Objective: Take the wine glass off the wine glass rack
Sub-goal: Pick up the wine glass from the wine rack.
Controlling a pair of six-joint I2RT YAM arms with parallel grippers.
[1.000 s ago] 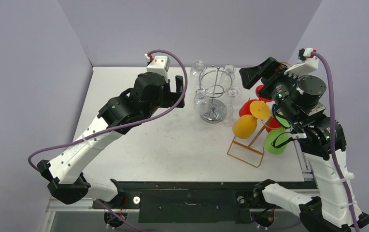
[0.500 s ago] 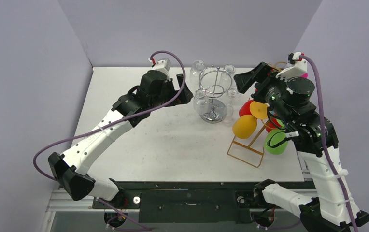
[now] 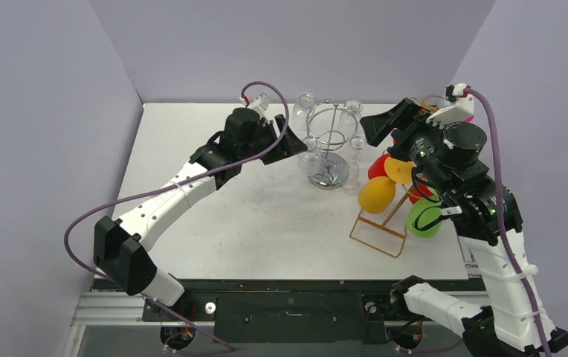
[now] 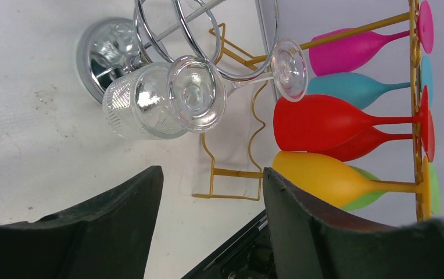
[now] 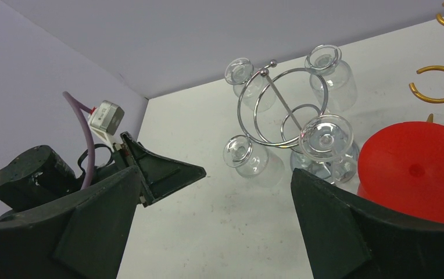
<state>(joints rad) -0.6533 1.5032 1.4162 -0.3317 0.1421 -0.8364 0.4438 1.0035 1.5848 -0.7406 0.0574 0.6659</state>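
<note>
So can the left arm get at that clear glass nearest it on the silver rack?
Probably yes: its open left gripper faces the clear glass, with nothing between them.

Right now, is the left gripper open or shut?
Open: the left gripper shows its fingers spread wide and empty, short of the clear wine glass.

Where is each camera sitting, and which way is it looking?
Top external: above and behind, looking down at the table; left gripper and right gripper show.
Left wrist: on the left arm, facing the chrome rack and coloured glasses; its fingers show.
Right wrist: on the right arm, looking down at that rack; its fingers show.
All three see the rack.
</note>
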